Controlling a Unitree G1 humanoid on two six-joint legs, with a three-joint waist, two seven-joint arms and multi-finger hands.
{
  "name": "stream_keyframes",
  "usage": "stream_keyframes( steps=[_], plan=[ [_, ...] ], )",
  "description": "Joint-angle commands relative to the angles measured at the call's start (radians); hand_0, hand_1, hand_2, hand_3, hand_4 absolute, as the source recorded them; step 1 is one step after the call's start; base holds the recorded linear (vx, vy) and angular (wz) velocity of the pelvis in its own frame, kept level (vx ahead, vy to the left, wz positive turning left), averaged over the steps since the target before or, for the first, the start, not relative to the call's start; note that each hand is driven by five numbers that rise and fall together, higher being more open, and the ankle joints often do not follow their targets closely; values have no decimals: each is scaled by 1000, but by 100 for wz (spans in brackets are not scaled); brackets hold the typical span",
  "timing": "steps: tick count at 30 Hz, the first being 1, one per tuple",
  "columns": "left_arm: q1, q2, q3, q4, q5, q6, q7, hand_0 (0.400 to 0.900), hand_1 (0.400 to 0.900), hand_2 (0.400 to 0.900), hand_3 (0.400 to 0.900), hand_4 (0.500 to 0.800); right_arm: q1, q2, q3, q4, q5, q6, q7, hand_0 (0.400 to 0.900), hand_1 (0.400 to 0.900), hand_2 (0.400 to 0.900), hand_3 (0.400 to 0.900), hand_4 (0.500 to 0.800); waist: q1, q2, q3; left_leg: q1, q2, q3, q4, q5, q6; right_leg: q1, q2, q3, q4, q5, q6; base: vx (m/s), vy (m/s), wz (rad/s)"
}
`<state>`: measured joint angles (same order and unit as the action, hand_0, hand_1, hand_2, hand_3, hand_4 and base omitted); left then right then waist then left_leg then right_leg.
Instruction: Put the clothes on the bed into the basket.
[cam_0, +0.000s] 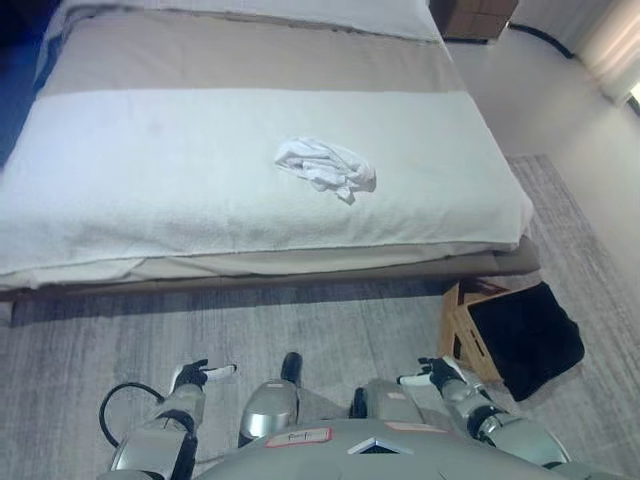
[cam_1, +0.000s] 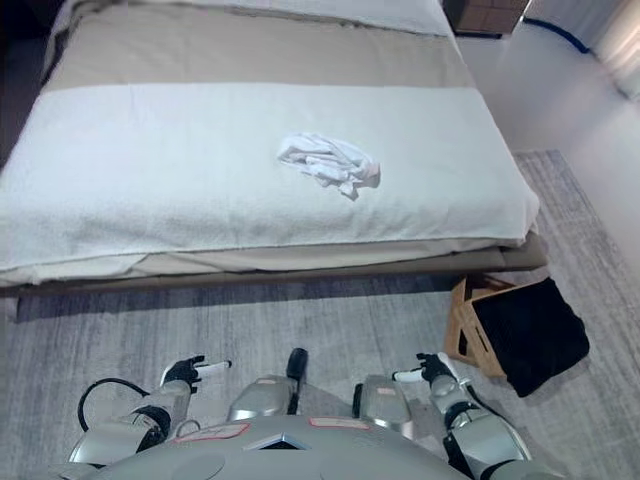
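I observe one crumpled white garment lying on the white cover of the bed, near its middle and well back from the near edge. The basket stands on the grey carpet beside the bed's right foot corner; it has a light wooden frame and a black liner, and I cannot see anything inside it. My left hand and right hand hang low over the carpet, fingers relaxed, holding nothing.
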<state>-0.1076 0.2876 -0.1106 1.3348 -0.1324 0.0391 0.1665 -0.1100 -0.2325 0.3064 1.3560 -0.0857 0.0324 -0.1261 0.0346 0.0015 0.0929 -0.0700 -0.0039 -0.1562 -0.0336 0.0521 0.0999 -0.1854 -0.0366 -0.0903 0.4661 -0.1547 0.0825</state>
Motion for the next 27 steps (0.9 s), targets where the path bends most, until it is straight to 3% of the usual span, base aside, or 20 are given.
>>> stream_keyframes(
  steps=[1, 4, 7, 10, 12, 14, 15, 17, 18, 19, 20, 22, 23, 25, 27],
  plan=[
    [34, -2, -8, 26, 30, 3, -3, 900, 900, 900, 900, 800, 59, -44, -21, 13, 22, 31, -25, 900, 900, 900, 900, 800, -18, -29, 45, 80, -72, -40, -54, 49, -83, 9, 7, -36, -311, 200, 1, 402, -33, 21],
    [48, -28, -2, 49, 48, 3, -12, 900, 900, 900, 900, 800, 69, -45, -38, 21, 18, 38, -26, 900, 900, 900, 900, 800, -45, -30, 59, 152, -75, -56, -54, -11, -78, -80, -36, -13, -461, 323, 43, 436, -43, 23],
    [69, -43, 11, 65, 60, 3, -19, 900, 900, 900, 900, 800, 82, -42, -53, 28, 18, 41, -25, 900, 900, 900, 900, 800, -59, -34, 76, 226, -79, -83, -54, -64, -80, -115, -57, 20, -514, 374, 67, 461, -102, 38],
    [87, -43, 27, 81, 68, 8, -26, 900, 900, 900, 900, 800, 97, -46, -68, 30, 14, 46, -18, 900, 900, 900, 900, 800, -67, -50, 70, 291, -71, -100, -54, -115, -91, -111, -83, 11, -507, 402, 81, 368, -172, 42],
    [98, -37, 32, 96, 85, 18, -30, 900, 900, 900, 900, 800, 102, -52, -72, 27, 13, 48, -13, 900, 900, 900, 900, 800, -67, -57, 35, 346, -52, -122, -54, -159, -104, -98, -101, -39, -442, 382, 69, 473, -317, 44],
    [95, -36, 37, 93, 78, 16, -24, 900, 900, 900, 900, 800, 97, -61, -72, 22, 17, 40, -13, 900, 900, 900, 900, 800, -74, -55, 31, 366, -38, -122, -54, -176, -107, -86, -95, -41, -433, 384, 58, 431, -323, 33],
    [104, -42, 41, 91, 57, 18, -18, 900, 900, 900, 900, 800, 84, -70, -75, 18, 20, 43, -15, 900, 900, 900, 900, 800, -86, -33, -3, 389, 14, -122, -54, -174, -134, -81, -72, -56, -375, 346, 38, 574, -434, 43],
    [102, -53, 38, 77, 41, 12, -12, 900, 900, 900, 900, 800, 82, -85, -82, 4, 47, 24, -25, 900, 900, 900, 900, 800, -87, -12, -2, 348, 41, -112, 72, -136, -152, -52, -43, -68, -352, 297, 10, 366, -298, 25],
    [101, -53, 38, 78, 41, 12, -12, 900, 900, 900, 900, 800, 81, -85, -82, 4, 47, 24, -25, 900, 900, 900, 900, 800, -90, -17, -5, 342, 36, -116, 73, -132, -152, -55, -49, -69, -353, 300, 11, 174, -189, 4],
    [98, -64, 27, 69, 40, 10, -11, 900, 900, 900, 900, 800, 68, -89, -74, -4, 51, 21, -30, 900, 900, 900, 900, 800, -83, -14, 1, 296, 31, -97, 169, -94, -163, -28, -42, -76, -359, 280, 2, 236, -323, 28],
    [73, -79, -25, 47, 26, 1, -23, 900, 900, 900, 900, 800, -94, -136, -37, -6, 95, 33, -20, 900, 900, 900, 900, 800, -37, -24, 29, 182, 12, -85, 361, -9, -180, 43, -38, -76, -381, 257, -20, 305, -452, 27],
    [69, -87, -35, 41, 30, 2, -12, 900, 900, 900, 900, 800, -26, -101, -32, -13, 82, 16, -51, 900, 900, 900, 900, 800, -17, -46, 60, 73, -30, -48, 498, 20, -171, 87, -52, -80, -399, 239, -40, 195, -353, 5],
    [70, -92, -39, 46, 32, 9, -10, 900, 900, 900, 900, 800, -19, -98, -32, -14, 77, 19, -56, 900, 900, 900, 900, 800, -14, -51, 65, 34, -31, -3, 508, 9, -163, 103, -54, -79, -407, 230, -44, 161, -219, -17],
    [76, -89, -34, 33, 17, 7, -4, 900, 900, 900, 900, 800, -7, -99, -35, -19, 70, 25, -60, 900, 900, 900, 900, 800, 5, -52, 72, -61, -68, 56, 456, -35, -145, 141, -49, -64, -426, 213, -46, 242, -145, -28],
    [85, -87, -20, 35, 13, 7, -3, 900, 900, 900, 900, 800, 3, -97, -31, -16, 54, 29, -57, 900, 900, 900, 900, 800, 21, -32, 64, -89, -60, 92, 287, -36, -132, 171, -26, -53, -437, 191, -38, 330, -37, -40]
  ],
)
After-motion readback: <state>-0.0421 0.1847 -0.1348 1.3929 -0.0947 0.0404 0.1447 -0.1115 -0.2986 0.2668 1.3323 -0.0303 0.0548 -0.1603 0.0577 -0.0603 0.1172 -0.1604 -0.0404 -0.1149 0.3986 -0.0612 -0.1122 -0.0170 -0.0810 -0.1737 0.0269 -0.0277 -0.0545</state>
